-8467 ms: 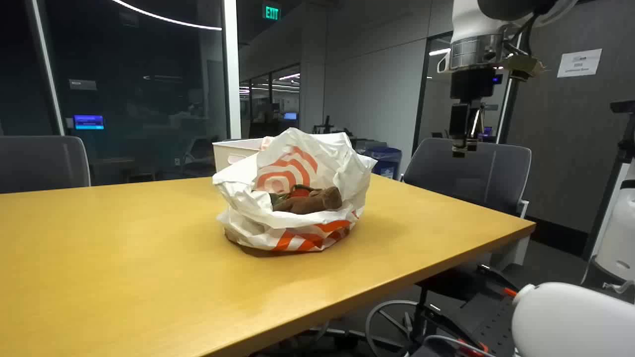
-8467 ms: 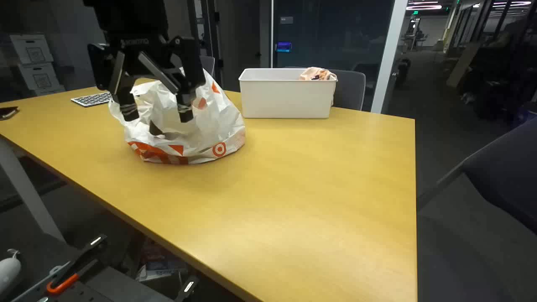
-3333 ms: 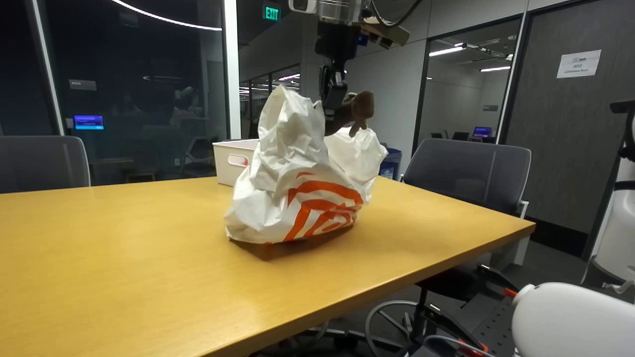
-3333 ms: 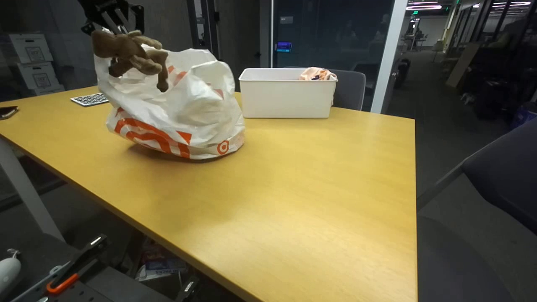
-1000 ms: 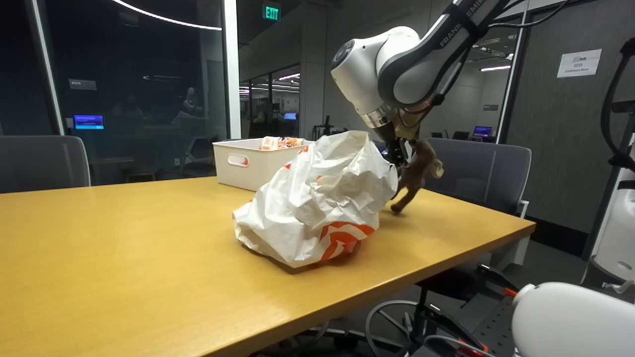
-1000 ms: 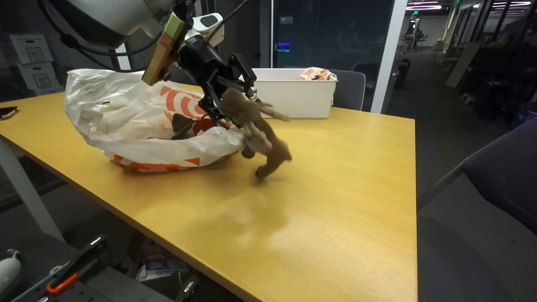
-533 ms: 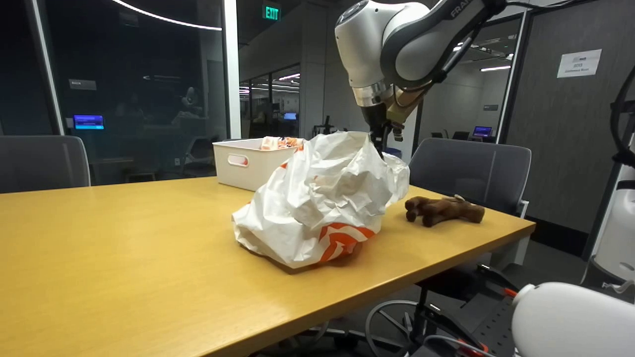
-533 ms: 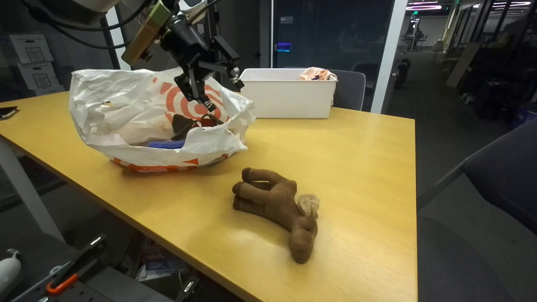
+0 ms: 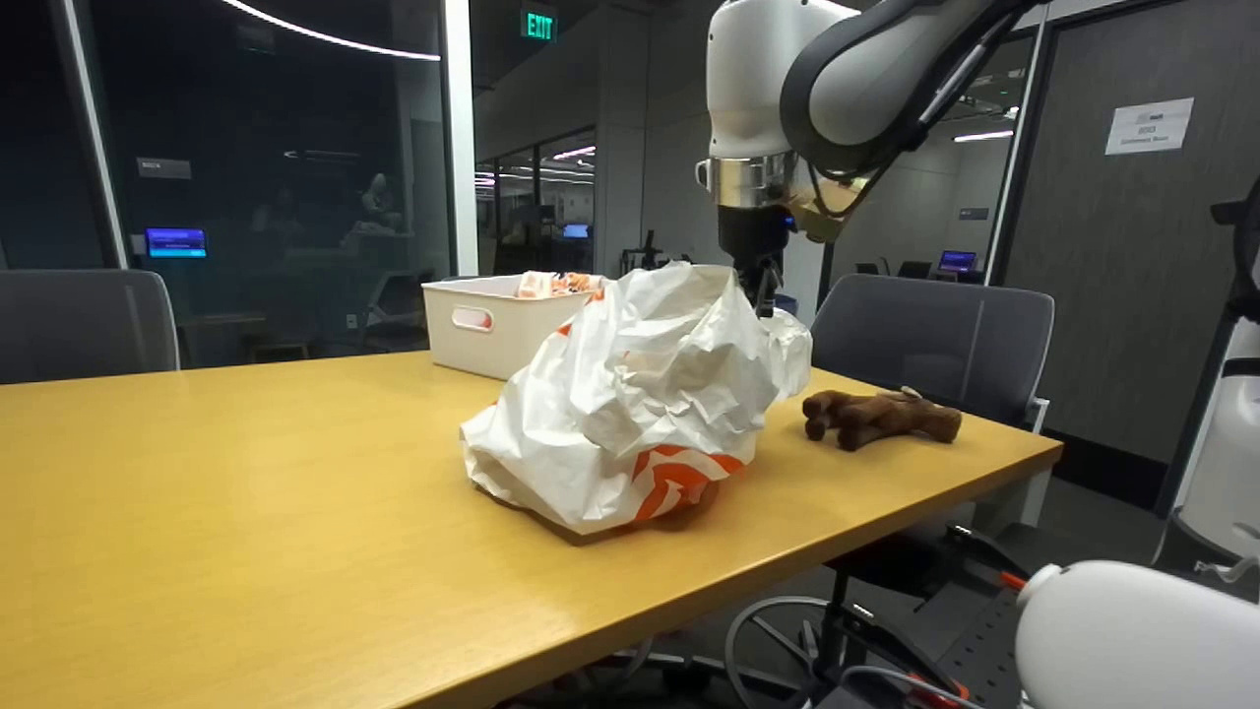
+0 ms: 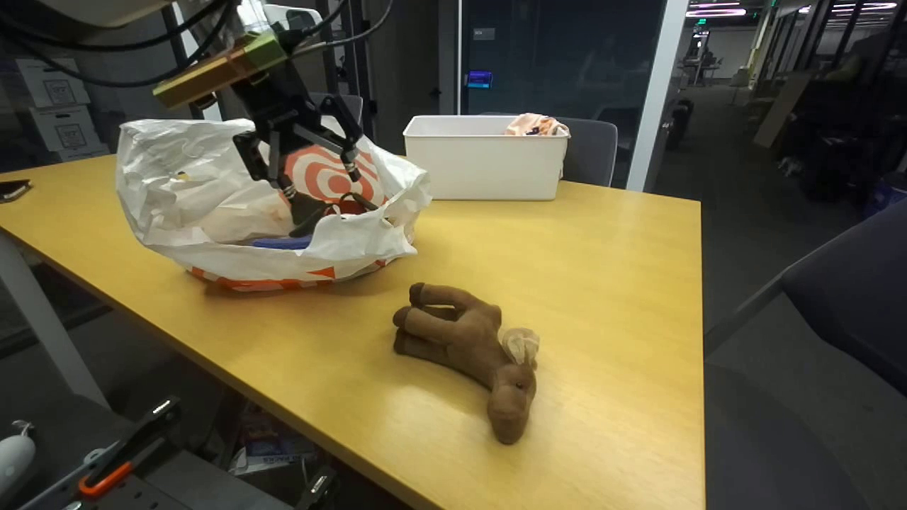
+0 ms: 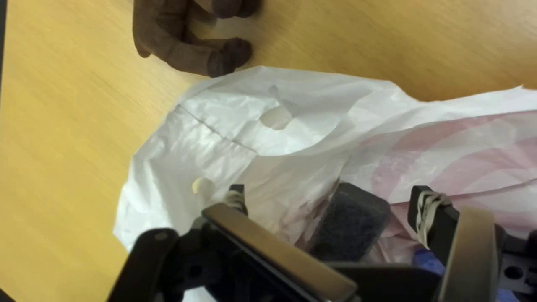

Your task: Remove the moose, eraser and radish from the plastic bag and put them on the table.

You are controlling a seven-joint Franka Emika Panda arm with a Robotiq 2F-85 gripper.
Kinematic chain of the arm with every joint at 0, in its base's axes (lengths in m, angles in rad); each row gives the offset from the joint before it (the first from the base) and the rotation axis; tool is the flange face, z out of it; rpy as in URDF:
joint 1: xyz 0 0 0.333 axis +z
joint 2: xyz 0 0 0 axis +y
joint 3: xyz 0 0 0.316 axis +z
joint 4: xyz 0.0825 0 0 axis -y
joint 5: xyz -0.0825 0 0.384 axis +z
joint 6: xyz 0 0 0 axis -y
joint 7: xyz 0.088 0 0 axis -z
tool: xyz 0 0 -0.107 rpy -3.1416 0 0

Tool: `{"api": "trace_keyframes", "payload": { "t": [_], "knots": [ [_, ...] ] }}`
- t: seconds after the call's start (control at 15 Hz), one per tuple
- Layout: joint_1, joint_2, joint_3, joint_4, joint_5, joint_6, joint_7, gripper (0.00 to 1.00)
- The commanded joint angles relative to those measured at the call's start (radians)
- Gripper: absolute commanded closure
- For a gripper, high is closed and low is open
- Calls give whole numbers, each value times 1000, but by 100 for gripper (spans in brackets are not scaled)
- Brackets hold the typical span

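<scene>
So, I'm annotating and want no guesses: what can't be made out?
In an exterior view: contents of the plastic bag, behind its side.
In an exterior view: floor of the white bin, behind its front wall.
Wrist view: rest of the moose, cut by the top edge.
Wrist view: part of the blue thing, behind the claw.

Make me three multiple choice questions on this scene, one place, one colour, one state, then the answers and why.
1. Where is the moose? A: on a chair. B: on the table. C: in the white bin.
2. What colour is the print on the plastic bag? A: green. B: purple. C: orange-red.
3. How does the gripper stand? A: open, gripping nothing. B: shut on the moose. C: fully shut.
1 B: both exterior views show it lying there. 2 C: plain in both. 3 A: its jaws stand apart, nothing clamped.
</scene>
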Motion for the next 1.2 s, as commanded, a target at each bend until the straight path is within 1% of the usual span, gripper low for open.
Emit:
{"api": "trace_keyframes", "payload": {
  "t": [0.0,0.13,0.2,0.27,0.4,0.53,0.6,0.67,1.0,1.13],
  "knots": [
    [33,-126,-26,-111,69,65,-227,0],
    [32,-132,-57,-137,73,117,-352,0],
    [20,-121,-69,-141,45,150,-404,0],
    [19,-112,-91,-143,46,180,-472,0],
    [6,-61,-126,-112,22,236,-594,0],
    [26,-21,-174,-79,58,270,-743,0],
    [4,-65,-127,-116,50,227,-629,0],
    [1,-57,-135,-113,53,230,-648,0],
    [1,-52,-128,-117,53,229,-643,0],
    [42,-63,-155,-160,97,265,-732,0]
  ]
}}
